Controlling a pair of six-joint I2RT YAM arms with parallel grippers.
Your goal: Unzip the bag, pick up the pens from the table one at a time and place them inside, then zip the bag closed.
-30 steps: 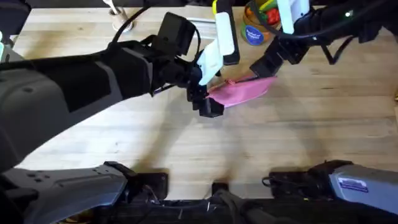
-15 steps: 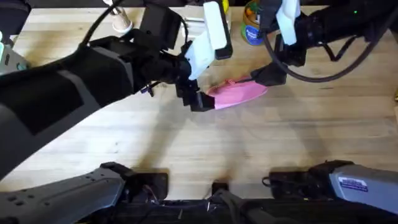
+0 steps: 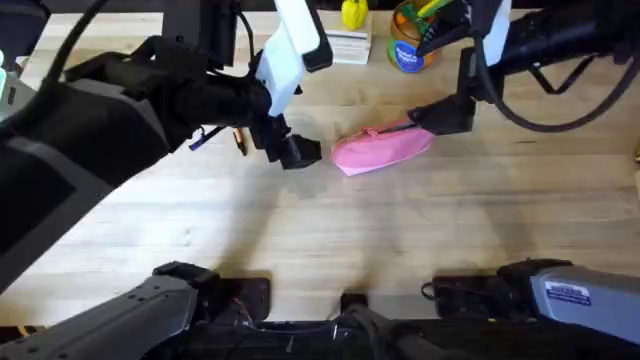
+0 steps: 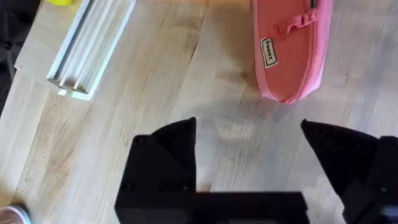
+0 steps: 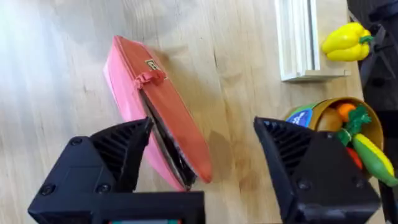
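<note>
The pink bag (image 3: 382, 150) lies on the table (image 3: 400, 230) behind the middle. In the right wrist view the bag (image 5: 155, 106) shows a dark slit along its zipper at the end closest to the camera. My right gripper (image 3: 440, 115) stands open over the bag's right end, and that end lies between its black fingers (image 5: 118, 149). My left gripper (image 3: 295, 152) is open with nothing in it, just left of the bag (image 4: 289, 50) and apart from it. A thin pen (image 3: 238, 142) with an orange end lies left of it, partly under the arm.
At the back stand a tub of toy vegetables (image 3: 408, 45), a yellow toy pepper (image 3: 353, 14) and a white railed piece (image 3: 345, 45). The left arm reaches over the left half of the table. The wood in front of the bag is bare.
My left gripper has drawn away from the bag's left end, moving left and slightly back. The right gripper has stayed at the bag's right end. The bag has barely shifted.
</note>
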